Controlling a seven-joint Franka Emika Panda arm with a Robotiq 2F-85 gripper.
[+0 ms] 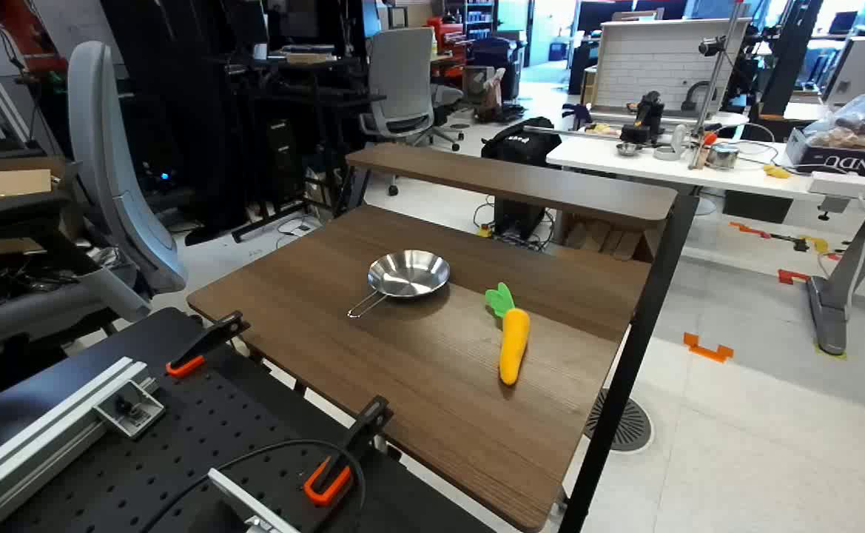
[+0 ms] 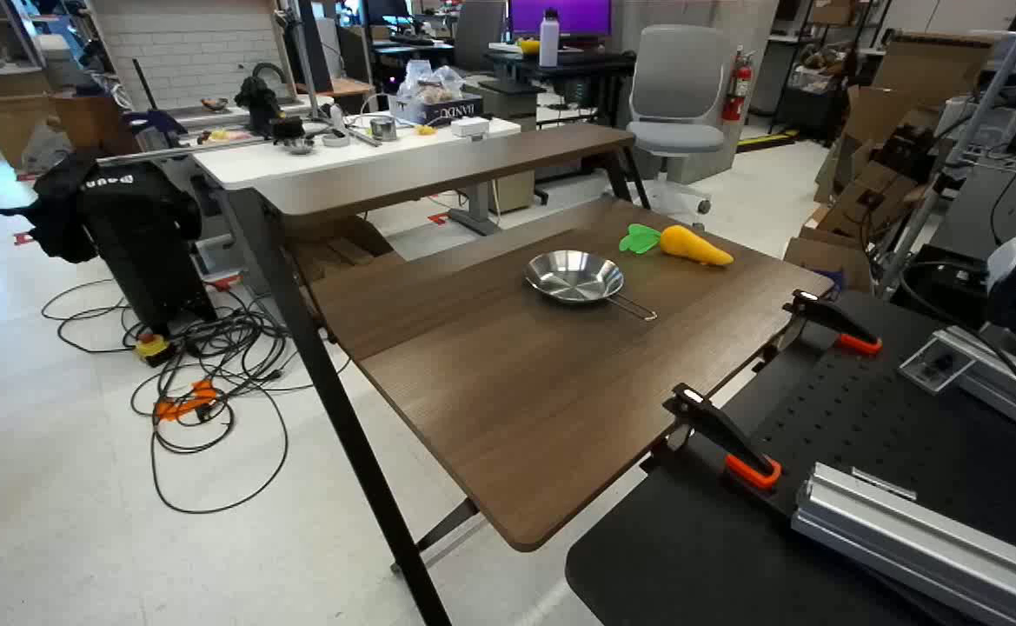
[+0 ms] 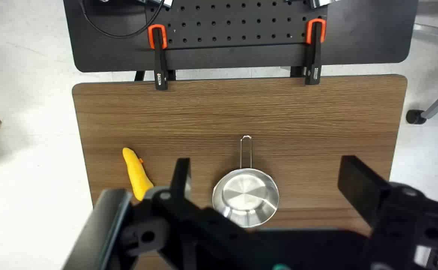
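Note:
My gripper stands wide open in the wrist view, its dark fingers far apart with nothing between them. It looks down from well above a brown wooden table. A shiny steel pan with a wire handle lies on that table, seen through the gap between the fingers; both exterior views show the pan upright. Off to one side rests a yellow toy carrot, its green top hidden behind the gripper. That carrot shows its green leaves in both exterior views. Neither exterior view includes the gripper.
A raised brown shelf runs along the table's far edge on black legs. Opposite it, a black perforated bench adjoins, with black-and-orange clamps at the seam and a metal rail on top. A loose cable crosses the bench.

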